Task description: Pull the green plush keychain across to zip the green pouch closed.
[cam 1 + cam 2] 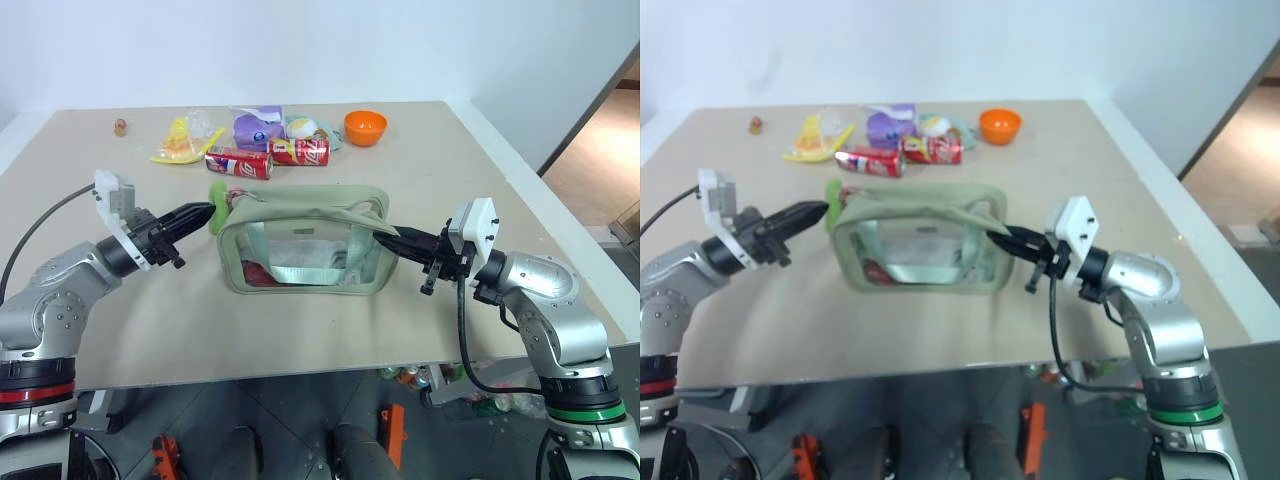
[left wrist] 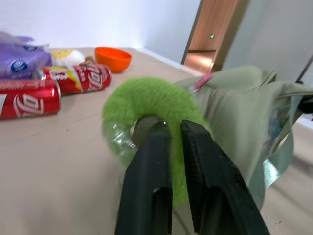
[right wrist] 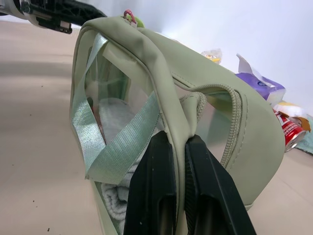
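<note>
Pinching the green plush keychain point(image 2: 146, 105), the left gripper point(image 1: 203, 213) sits at the green pouch's point(image 1: 300, 250) left end. Its zipper runs rightward toward the right gripper point(image 1: 392, 240), clamped on the far end.

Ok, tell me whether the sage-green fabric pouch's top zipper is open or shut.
Open: the sage-green pouch's top gapes, and the lime plush keychain sits at its left end.

Toward the top of the frame the beige table point(image 1: 330, 330) carries an orange bowl point(image 1: 365, 126) at upper centre-right, two red cans point(image 1: 268, 157) lying just left of it, a purple packet point(image 1: 256, 127) behind them, yellow snack packets point(image 1: 180, 141) further left, and a small brown object point(image 1: 120, 126) at upper left.
</note>
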Action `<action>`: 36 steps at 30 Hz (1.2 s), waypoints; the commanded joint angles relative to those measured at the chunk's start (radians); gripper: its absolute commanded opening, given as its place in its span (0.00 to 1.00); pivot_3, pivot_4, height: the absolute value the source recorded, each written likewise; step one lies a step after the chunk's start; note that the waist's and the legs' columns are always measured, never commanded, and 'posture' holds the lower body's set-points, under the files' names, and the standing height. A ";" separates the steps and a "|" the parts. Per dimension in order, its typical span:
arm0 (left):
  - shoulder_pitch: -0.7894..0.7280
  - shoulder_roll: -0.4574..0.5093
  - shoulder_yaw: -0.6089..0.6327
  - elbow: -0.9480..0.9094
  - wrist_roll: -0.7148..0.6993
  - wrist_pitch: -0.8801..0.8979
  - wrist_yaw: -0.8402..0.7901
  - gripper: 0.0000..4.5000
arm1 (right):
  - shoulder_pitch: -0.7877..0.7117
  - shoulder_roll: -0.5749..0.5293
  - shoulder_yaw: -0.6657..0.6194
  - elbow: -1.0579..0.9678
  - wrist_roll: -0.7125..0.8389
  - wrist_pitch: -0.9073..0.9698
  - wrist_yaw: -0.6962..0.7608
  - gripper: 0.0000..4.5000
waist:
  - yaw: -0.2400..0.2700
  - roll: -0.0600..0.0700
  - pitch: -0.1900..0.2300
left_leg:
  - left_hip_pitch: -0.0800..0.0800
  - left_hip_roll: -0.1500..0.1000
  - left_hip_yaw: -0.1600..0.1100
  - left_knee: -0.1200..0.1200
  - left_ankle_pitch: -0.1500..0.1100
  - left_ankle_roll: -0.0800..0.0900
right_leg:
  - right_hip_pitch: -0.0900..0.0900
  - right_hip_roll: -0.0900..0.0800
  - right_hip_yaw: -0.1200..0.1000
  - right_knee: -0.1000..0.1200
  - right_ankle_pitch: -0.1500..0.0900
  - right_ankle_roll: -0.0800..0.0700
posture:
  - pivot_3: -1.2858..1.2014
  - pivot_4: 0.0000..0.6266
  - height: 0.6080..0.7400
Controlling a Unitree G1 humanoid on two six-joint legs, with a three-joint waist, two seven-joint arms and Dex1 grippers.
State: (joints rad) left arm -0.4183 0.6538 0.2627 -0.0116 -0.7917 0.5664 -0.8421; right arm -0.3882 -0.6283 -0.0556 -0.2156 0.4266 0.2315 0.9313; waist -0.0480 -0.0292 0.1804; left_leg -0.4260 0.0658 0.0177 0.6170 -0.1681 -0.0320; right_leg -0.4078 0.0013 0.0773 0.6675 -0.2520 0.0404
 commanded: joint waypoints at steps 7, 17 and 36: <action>-0.051 -0.011 0.028 0.008 -0.050 0.074 -0.001 0.15 | 0.009 -0.019 -0.018 -0.036 0.002 -0.018 0.004 0.00 | 0.000 0.000 0.000 | 0.000 0.000 0.000 0.000 0.000 0.000 | 0.000 0.000 0.000 0.000 0.000 0.000 | 0.52 0.24 1.00; -0.061 -0.007 0.001 0.005 0.011 0.029 -0.048 0.63 | 0.008 -0.029 -0.020 -0.036 -0.001 -0.020 -0.001 0.00 | 0.001 0.000 0.000 | 0.000 0.000 0.000 0.000 0.000 0.000 | 0.000 0.000 0.000 0.000 0.000 0.000 | 0.52 0.24 1.00; -0.096 -0.010 -0.054 0.078 0.110 -0.031 -0.158 0.01 | 0.018 -0.044 -0.022 -0.049 0.001 -0.017 0.003 0.00 | 0.002 0.000 0.000 | -0.001 -0.001 0.000 0.000 0.000 0.000 | 0.000 0.000 0.000 0.000 0.000 0.001 | 0.52 0.24 1.00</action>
State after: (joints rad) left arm -0.4917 0.6397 0.1990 0.0722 -0.6923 0.5629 -0.9910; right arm -0.3682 -0.6578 -0.0556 -0.2171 0.4229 0.2208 0.9334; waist -0.0459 -0.0292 0.1804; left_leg -0.4266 0.0653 0.0175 0.6173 -0.1681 -0.0320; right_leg -0.4077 0.0008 0.0772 0.6675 -0.2522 0.0410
